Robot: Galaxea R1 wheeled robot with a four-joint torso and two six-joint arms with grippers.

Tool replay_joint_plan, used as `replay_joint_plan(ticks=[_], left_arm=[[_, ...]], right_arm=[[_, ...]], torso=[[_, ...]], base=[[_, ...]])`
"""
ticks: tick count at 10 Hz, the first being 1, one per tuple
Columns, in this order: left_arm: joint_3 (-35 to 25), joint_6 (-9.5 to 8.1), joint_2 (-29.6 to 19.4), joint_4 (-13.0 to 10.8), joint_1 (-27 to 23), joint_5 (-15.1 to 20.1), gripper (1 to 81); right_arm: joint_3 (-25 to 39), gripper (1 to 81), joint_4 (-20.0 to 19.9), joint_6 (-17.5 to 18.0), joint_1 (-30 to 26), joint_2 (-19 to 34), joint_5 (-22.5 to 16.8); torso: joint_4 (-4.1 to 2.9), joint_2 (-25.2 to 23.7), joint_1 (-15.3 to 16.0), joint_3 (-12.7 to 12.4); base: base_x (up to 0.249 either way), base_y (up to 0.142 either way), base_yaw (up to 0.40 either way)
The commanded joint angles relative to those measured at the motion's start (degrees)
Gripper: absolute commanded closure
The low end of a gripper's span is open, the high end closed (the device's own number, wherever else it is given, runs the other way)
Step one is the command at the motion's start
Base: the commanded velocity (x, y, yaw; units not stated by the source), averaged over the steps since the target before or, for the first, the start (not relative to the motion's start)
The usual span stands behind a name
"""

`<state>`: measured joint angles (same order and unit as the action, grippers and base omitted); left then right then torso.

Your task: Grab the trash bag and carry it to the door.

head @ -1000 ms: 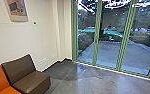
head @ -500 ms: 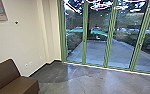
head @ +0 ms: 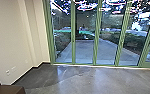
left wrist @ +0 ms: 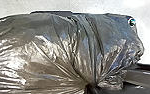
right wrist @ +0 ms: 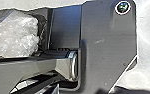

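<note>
Left tool [left wrist: 90,87] pinches gathered neck of trash bag [left wrist: 53,50]; bag bulges out beside tool. Right tool: we cannot tell. Sharp turn or braking could swing bag; thin plastic might slip or tear. Ahead of tools, grey floor [head: 91,80] runs to green-framed glass [head: 73,37]; brown seat [head: 11,89] and wall [head: 8,47] edge our left.
</note>
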<state>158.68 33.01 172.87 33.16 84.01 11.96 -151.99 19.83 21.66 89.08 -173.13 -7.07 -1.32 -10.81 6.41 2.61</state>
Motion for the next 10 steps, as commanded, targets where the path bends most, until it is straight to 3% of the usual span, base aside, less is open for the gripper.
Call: replay_joint_plan(ticks=[1,10], left_arm=[[0.1,0.47,-0.1,-0.1,-3.5,4.4,81.1],[0.1,0.47,-0.2,-0.1,-3.4,4.4,81.1]], right_arm=[[0.2,1.0,0.6,-0.1,-2.6,-0.3,-3.1],[0.2,1.0,0.6,-0.1,-2.6,-0.4,-3.1]], torso=[[0.0,0.0,0.0,0.0],[0.0,0.0,0.0,0.0]], base=[[0.0,0.0,-0.337],[0.0,0.0,-0.337]])
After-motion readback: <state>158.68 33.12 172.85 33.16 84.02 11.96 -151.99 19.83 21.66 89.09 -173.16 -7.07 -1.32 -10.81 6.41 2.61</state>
